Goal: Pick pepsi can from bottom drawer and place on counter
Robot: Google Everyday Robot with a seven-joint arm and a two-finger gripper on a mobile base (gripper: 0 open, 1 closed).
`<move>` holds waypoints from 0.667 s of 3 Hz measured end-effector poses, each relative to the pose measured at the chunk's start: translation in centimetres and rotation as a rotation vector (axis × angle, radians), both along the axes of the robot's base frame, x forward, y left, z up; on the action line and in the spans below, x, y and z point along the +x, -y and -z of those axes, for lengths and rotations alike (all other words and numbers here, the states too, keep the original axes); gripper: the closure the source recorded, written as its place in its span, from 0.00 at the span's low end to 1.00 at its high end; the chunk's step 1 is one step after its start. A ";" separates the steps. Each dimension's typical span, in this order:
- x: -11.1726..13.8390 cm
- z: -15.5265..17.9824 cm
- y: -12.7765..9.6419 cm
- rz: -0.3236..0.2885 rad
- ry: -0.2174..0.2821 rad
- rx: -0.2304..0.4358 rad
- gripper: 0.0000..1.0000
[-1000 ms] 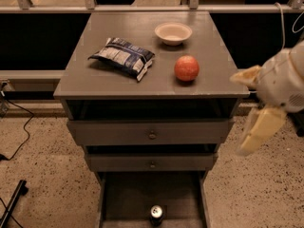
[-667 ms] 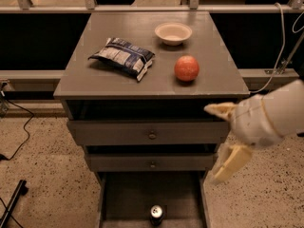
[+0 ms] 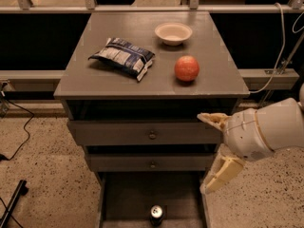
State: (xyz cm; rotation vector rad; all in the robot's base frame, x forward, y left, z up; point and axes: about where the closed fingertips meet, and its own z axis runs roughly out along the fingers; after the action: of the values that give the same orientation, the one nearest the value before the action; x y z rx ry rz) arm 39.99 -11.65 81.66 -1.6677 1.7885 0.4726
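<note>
Hanging at the right of the frame, the tool (image 3: 202,154) sits on the end of a thick white arm (image 3: 266,129) that comes in from the right edge. Its two cream fingers (image 3: 222,175) are spread wide, one pointing left at the level of the top drawer (image 3: 118,134) and the other angled down beside the right corner of the cabinet. Nothing is held between them.

The pepsi can (image 3: 156,213) stands upright on the dark floor of the bottom drawer (image 3: 126,198), which is pulled out at the lower middle of the frame. The can is near the bottom edge of the picture, well apart from the tool and below and left of its lower finger.

Above, the middle drawer (image 3: 118,163) is shut, its small knob in the centre. The grey tabletop (image 3: 90,77) carries a blue-and-white snack bag (image 3: 123,57) on its left half, a pale bowl (image 3: 173,33) near the back, and a red-orange round fruit (image 3: 186,68) in front of the bowl, towards the right. A dark cable (image 3: 21,127) trails over the speckled floor at the left.
</note>
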 end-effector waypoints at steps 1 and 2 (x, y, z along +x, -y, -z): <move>0.5 2.4 -0.5 0.011 0.020 0.060 0.00; -0.4 10.9 -3.5 -0.019 0.030 0.196 0.00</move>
State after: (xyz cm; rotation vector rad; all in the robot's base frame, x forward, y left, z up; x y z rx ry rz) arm 39.57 -8.13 70.76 -1.5493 1.6501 0.6076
